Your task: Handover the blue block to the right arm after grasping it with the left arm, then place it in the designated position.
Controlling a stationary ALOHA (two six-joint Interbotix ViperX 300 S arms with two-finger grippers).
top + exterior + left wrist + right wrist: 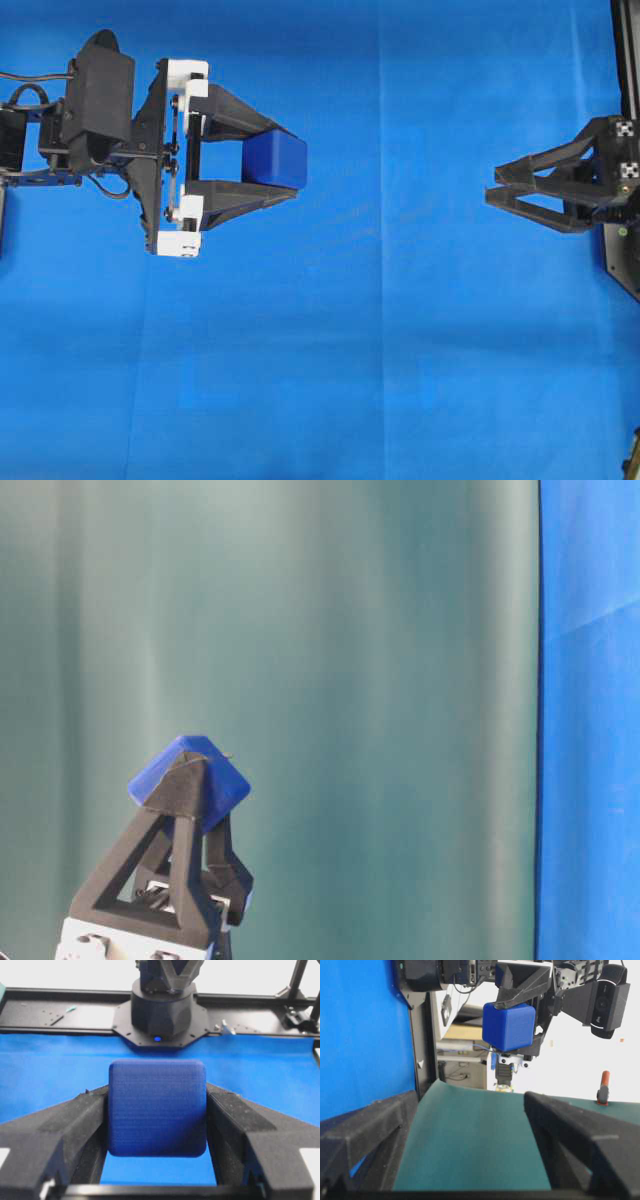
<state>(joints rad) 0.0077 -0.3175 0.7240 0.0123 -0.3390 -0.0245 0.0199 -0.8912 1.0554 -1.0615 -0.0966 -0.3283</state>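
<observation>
Left gripper (285, 160) pinches the blue block (277, 160), raised above the blue cloth (400, 350). Right gripper (495, 192), jaws spread, well apart from block. It should square up on the free faces.

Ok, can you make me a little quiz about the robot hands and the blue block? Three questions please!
1. True or false: the blue block is lying on the blue cloth.
2. Which gripper holds the block? A) the left gripper with white brackets B) the all-black right gripper C) neither
3. Fill in: the right gripper's jaws are ____, with nothing between them.

Key
1. False. It is lifted up, pinched between the left gripper's fingers.
2. A
3. open, and well apart from the block in the overhead view.
</observation>
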